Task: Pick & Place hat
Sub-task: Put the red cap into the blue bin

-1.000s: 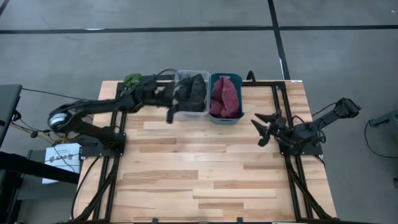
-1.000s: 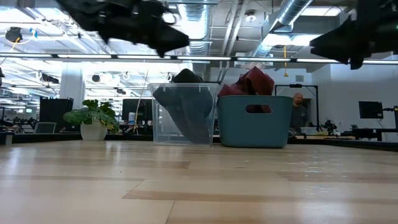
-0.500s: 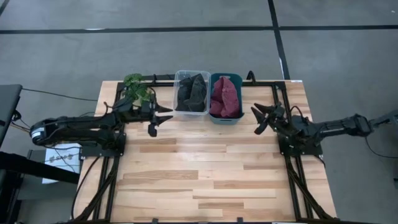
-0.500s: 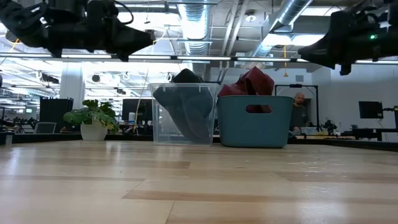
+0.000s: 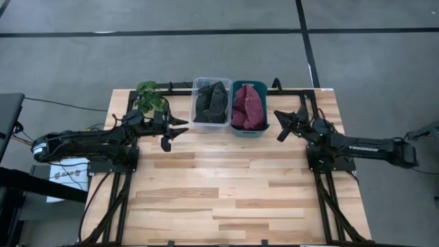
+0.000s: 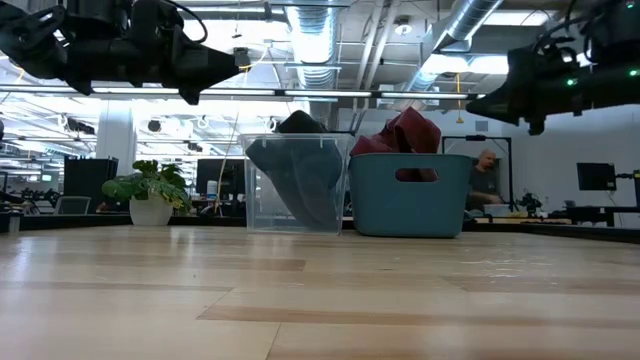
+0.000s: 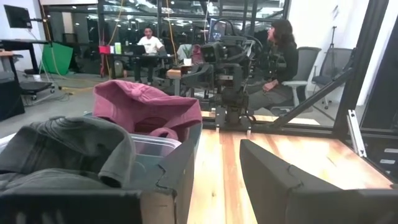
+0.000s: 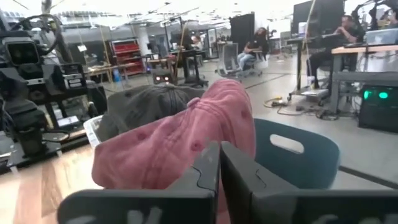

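wooden table (image 5: 226,185) holds binned hats (image 5: 248,106) between both empty claws.

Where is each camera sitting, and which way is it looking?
High: above the table, looking straight down; both arms show, left hand and right hand.
Low: at tabletop height, looking level at the clear bin and teal bin; arms overhead.
Left wrist: on the left arm, facing the grey hat and red hat; own hand shows.
Right wrist: on the right arm, facing both hats; own hand shows.
Shared: all four see both hats.
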`<state>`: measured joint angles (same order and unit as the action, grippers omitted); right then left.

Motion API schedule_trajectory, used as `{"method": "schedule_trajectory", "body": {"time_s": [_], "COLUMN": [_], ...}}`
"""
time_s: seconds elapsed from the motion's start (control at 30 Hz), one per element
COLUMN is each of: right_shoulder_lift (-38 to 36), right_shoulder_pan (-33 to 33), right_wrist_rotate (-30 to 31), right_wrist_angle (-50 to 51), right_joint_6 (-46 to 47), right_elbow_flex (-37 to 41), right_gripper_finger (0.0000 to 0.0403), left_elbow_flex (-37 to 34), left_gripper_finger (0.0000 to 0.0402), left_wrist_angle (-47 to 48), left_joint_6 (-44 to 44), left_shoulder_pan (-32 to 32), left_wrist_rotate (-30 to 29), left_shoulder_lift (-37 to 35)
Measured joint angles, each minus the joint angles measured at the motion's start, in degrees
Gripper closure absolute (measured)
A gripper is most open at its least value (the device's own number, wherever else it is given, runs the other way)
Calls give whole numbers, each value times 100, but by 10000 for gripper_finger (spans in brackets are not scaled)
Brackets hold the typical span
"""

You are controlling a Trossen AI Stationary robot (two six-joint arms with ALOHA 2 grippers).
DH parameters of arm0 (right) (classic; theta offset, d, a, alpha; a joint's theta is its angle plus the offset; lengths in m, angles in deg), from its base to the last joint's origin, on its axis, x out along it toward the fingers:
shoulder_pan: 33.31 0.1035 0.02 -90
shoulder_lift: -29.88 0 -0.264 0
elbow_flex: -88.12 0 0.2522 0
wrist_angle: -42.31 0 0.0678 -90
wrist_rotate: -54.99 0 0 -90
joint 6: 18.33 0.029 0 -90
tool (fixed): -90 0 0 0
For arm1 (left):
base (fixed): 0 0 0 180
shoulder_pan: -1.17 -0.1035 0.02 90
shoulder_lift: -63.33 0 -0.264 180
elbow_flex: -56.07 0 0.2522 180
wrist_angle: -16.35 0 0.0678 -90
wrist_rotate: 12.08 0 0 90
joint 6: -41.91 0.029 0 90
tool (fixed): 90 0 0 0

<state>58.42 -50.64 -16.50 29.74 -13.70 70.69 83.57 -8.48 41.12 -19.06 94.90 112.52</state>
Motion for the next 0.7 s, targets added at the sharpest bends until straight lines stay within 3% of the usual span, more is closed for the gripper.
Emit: {"method": "schedule_trajectory", "body": {"time_s": [0.2,0.7], "right_shoulder_lift": [702,3336], "right_shoulder_pan": [-398,-1113], "right_wrist_rotate": [-390,-1111], "right_wrist_angle": [-419,-478], "right_joint_6": [14,-209], "right_elbow_flex": [-153,-1759], "right_gripper_finger": [401,403], "left_elbow_flex": [0,0], "left_gripper_finger": [274,274], "left_wrist_angle": [-2,0], "left_joint_6": [-15,-16], "left_shoulder_pan": [0,0], "left_wrist_rotate": [15,17], "left_shoulder_lift": [0,0]}}
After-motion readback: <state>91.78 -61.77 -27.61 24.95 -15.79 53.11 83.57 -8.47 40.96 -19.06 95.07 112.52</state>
